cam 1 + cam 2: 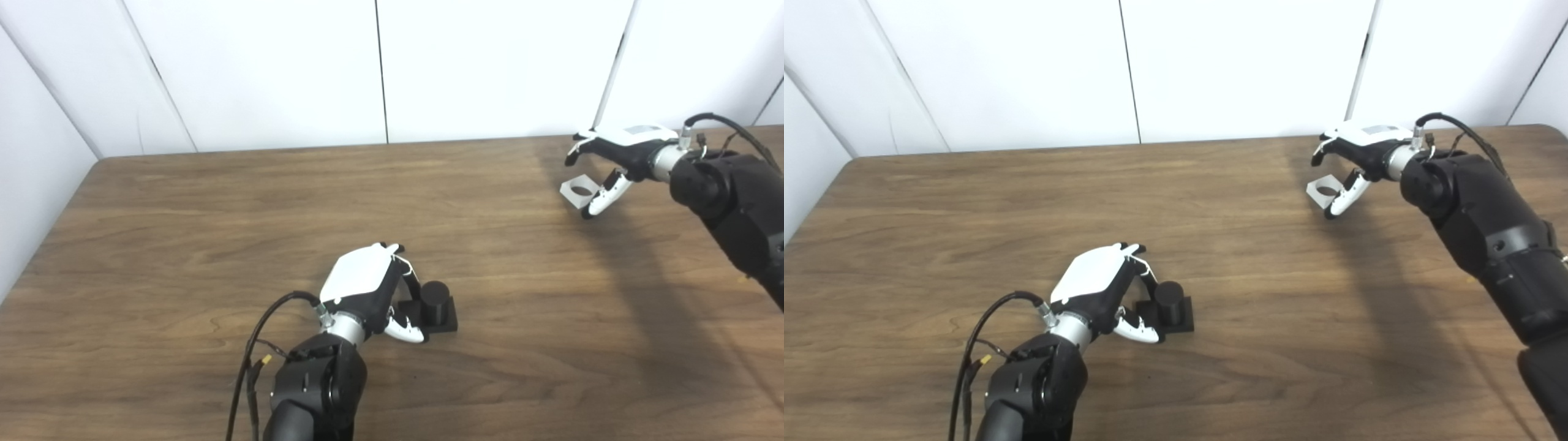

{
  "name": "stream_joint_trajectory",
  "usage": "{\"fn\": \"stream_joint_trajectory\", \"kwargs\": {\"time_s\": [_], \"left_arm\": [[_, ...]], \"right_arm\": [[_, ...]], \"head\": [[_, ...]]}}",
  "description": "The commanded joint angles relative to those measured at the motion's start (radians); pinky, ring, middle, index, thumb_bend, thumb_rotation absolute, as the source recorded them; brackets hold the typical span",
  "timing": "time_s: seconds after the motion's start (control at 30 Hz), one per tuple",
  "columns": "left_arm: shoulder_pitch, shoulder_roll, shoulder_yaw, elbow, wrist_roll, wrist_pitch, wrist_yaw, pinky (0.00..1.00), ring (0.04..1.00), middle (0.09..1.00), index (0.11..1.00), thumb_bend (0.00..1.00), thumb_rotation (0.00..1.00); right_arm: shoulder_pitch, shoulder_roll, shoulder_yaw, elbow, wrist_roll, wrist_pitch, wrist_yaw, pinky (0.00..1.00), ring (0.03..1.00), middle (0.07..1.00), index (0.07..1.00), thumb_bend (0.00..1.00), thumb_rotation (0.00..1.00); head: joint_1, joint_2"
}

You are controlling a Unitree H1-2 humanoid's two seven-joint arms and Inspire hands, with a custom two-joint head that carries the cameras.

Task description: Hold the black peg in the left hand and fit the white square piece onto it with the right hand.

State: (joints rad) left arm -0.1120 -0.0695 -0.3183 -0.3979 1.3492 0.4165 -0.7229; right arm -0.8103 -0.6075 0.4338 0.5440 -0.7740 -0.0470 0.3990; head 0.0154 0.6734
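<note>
The black peg (435,301), a short cylinder on a square black base, stands on the table near the front middle. My left hand (367,288) is just left of it, with its fingers (411,283) curved behind the base and its thumb at the base's front left corner. The hand is partly closed and the peg rests on the table. At the far right lies the white square piece (1322,190) with a round hole. My right hand (1350,162) hovers over it, open, with fingers arched above and the thumb at its right side.
The brown wooden table (245,245) runs to white wall panels at the back. My right forearm (1482,226) slants in over the table's right side. A black cable (257,343) loops off the left wrist.
</note>
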Motion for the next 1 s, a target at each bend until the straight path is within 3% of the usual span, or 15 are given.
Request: {"fn": "stream_joint_trajectory", "kwargs": {"time_s": [0.0, 0.97], "left_arm": [[-0.013, -0.002, -0.005, 0.010, 0.022, 0.001, -0.008, 1.00, 1.000, 0.956, 0.480, 0.53, 0.06], [-0.018, -0.019, -0.002, 0.013, 0.031, 0.002, -0.013, 1.00, 1.000, 0.961, 0.479, 0.53, 0.06]], "right_arm": [[-0.071, -0.013, -0.008, -0.006, -0.004, -0.023, -0.024, 1.00, 1.000, 0.971, 0.787, 0.83, 0.27], [-0.098, -0.012, 0.032, 0.066, -0.041, -0.031, -0.014, 1.00, 1.000, 0.970, 0.780, 0.82, 0.29]], "head": [[0.000, 0.000], [-0.001, -0.001]]}}
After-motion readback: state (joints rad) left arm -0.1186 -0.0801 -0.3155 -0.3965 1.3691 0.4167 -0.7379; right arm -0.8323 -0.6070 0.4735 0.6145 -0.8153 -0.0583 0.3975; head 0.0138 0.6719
